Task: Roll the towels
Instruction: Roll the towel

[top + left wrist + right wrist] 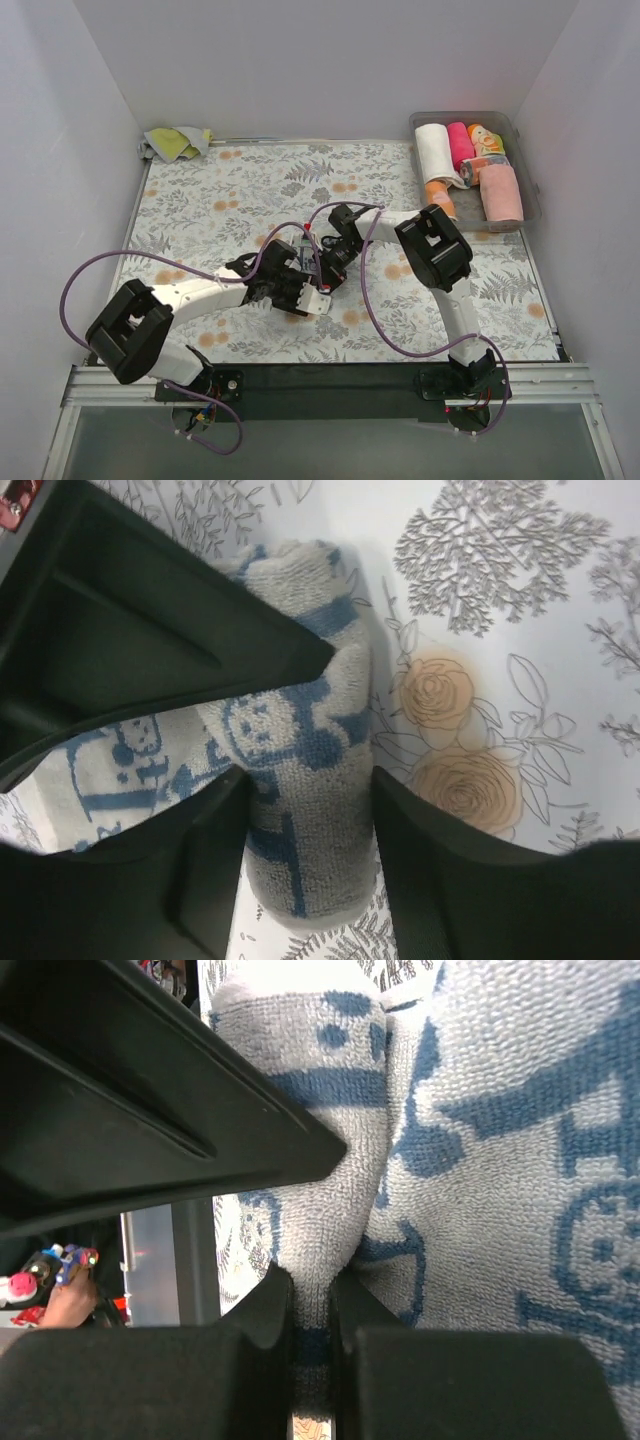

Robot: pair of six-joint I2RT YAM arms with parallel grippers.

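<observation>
A grey towel with blue figures (300, 810) lies rolled on the floral cloth at the table's middle. My left gripper (310, 850) is closing on the roll's end, with a finger on each side. My right gripper (312, 1310) is shut on a fold of the same towel (500, 1160), pinched tightly between its fingertips. In the top view both grippers meet at the centre, the left gripper (303, 285) just below the right gripper (330, 262). They hide most of the towel there.
A clear bin (527, 150) at the back right holds rolled towels: a white one (435, 150), a pink one (460, 143) and a peach one (502, 192). A crumpled yellow-green towel pile (178, 142) lies at the back left corner. White walls enclose the table.
</observation>
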